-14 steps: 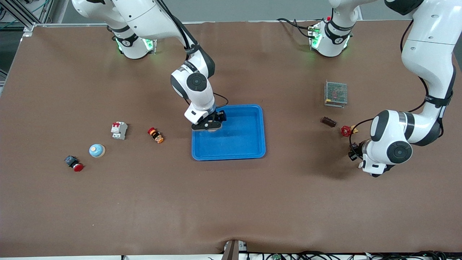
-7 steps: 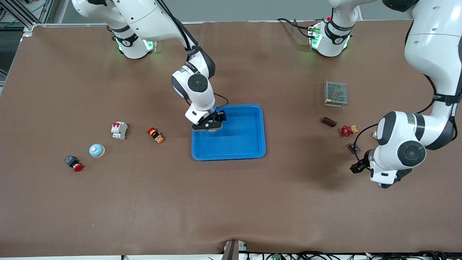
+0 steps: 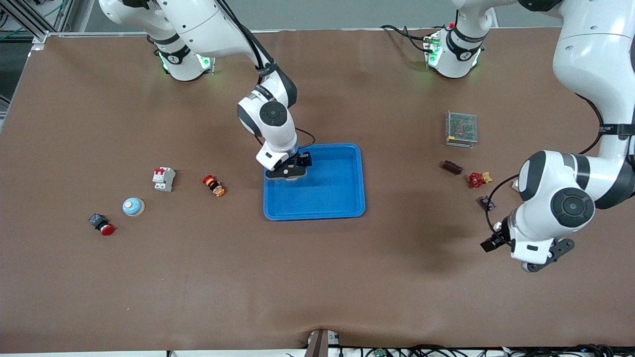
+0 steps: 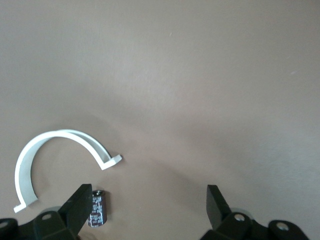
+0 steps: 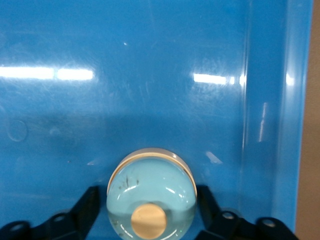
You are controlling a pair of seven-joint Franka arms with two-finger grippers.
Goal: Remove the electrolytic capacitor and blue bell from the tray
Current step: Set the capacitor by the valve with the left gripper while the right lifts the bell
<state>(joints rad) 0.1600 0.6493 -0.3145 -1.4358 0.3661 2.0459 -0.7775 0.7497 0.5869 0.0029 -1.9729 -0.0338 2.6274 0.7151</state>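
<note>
Lying across the whole scene is the brown table [image 3: 317, 277], with the blue tray [image 3: 347, 198] sitting near its middle. The right gripper [image 3: 289, 172] is hanging over the tray corner nearest the right arm's base, its fingers [image 5: 85, 207] standing just clear on either side of a light blue bell [image 5: 151, 197] with a tan button, which is sitting in the tray. A second bell [image 3: 133, 207] is resting on the table toward the right arm's end. The left gripper [image 3: 540, 258] is hovering over bare table at the left arm's end, fingers [image 4: 77, 205] spread wide and holding nothing. Just beside one finger, a small dark capacitor [image 4: 97, 215] is lying on the table near a white curved clip [image 4: 30, 160].
</note>
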